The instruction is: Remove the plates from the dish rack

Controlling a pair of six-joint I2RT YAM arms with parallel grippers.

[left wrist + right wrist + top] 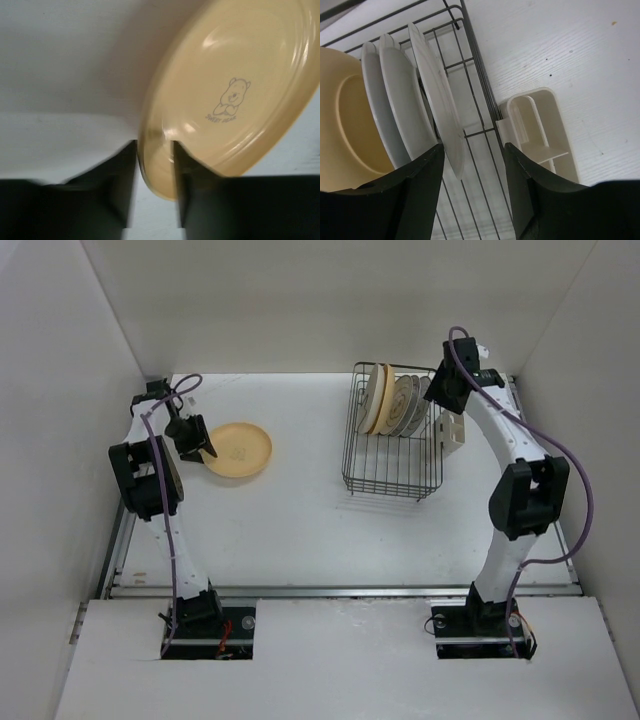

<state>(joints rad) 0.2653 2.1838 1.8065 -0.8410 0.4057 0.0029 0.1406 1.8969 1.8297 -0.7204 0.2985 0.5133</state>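
A yellow-orange plate [240, 450] with a bear motif lies on the table at the left; it fills the left wrist view [235, 90]. My left gripper [207, 451] [155, 142] is partly open around its left rim. The wire dish rack [392, 478] stands at the back right and holds several upright plates: a yellow-orange and a cream one [376, 398] and white ones [407, 405]. My right gripper [433, 392] [473, 145] is open above the rack's right end. The rightmost white plate [437, 100] stands between its fingers, close to the left one, untouched.
The cream cup holder [453, 430] [540, 130] hangs on the rack's right side, just under my right finger. White walls enclose the table on three sides. A metal rail runs along the near edge [340, 592].
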